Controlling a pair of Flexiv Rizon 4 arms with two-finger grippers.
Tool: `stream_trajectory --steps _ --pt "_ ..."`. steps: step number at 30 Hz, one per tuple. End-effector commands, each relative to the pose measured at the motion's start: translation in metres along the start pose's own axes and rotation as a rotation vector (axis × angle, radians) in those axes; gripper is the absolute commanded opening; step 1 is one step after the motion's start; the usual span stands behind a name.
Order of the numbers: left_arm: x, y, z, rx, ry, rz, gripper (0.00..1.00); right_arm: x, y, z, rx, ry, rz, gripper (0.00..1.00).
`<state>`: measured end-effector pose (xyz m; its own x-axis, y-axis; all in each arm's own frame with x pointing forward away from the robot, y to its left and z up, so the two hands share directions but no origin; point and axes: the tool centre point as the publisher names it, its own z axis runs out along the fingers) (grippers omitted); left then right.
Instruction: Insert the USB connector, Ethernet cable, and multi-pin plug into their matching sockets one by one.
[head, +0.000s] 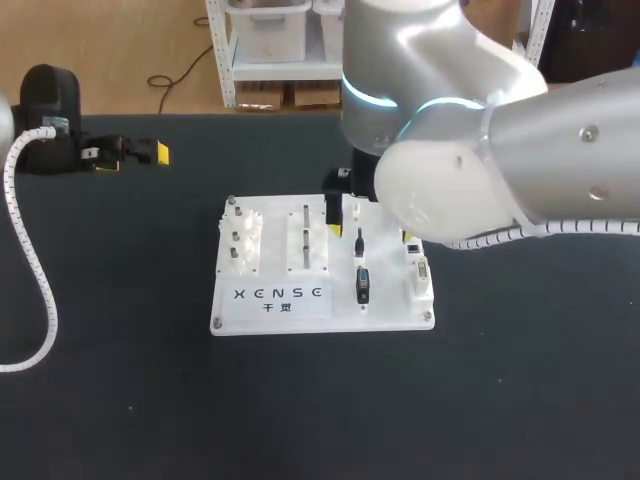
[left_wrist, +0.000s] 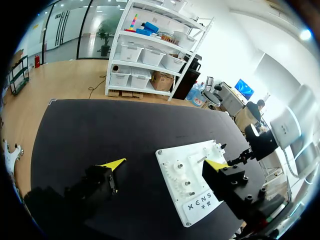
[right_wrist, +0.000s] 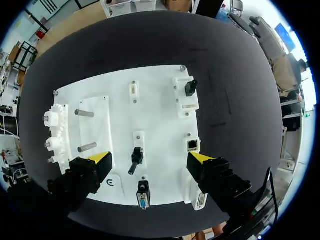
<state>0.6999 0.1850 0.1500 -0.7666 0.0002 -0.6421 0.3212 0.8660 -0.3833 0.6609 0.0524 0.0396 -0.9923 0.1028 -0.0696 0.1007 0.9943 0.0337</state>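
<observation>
USB connector: I take it to be the small black connector lying on a little white mount near the middle of the white board. It is too small to be sure of its type.
Multi-pin plug: the blue-faced plug sits at the board's lettered edge, just beside the small black connector.
Ethernet parts: a square socket sits on the board's side strip, opposite the gears. Another black plug sits farther along that strip, toward the board's unlettered edge. I cannot tell whether that plug is the Ethernet cable.
Right gripper: released, with its fingers spread wide above the board. The small black connector lies below and between them, and neither finger touches it.
Left gripper: released and holding nothing. It is well apart from the board, off its gear side, over the black table.
Step in hand: judging from the pose, the right gripper is about to pick up the small black connector.
Doing it well: centre the connector between the tips and turn the fingers to meet its long flat sides. Descend straight and close on the body, not on the thin tail or the mount. Lift without tilting, so the connector keeps a known pose for its socket.
Watch for: the multi-pin plug just beside it, which a descending finger could knock.
</observation>
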Motion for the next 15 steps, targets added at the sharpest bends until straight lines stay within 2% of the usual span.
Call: stream_trajectory --steps 1,15 --pt "0.0000 0.0000 0.0000 0.000 0.000 0.000 1.00 0.0045 -0.0004 0.0008 0.002 -0.011 -0.001 1.00" --pt "0.0000 0.0000 0.0000 0.000 0.000 0.000 1.00 0.0066 0.0024 0.0026 0.009 -0.012 -0.022 1.00"
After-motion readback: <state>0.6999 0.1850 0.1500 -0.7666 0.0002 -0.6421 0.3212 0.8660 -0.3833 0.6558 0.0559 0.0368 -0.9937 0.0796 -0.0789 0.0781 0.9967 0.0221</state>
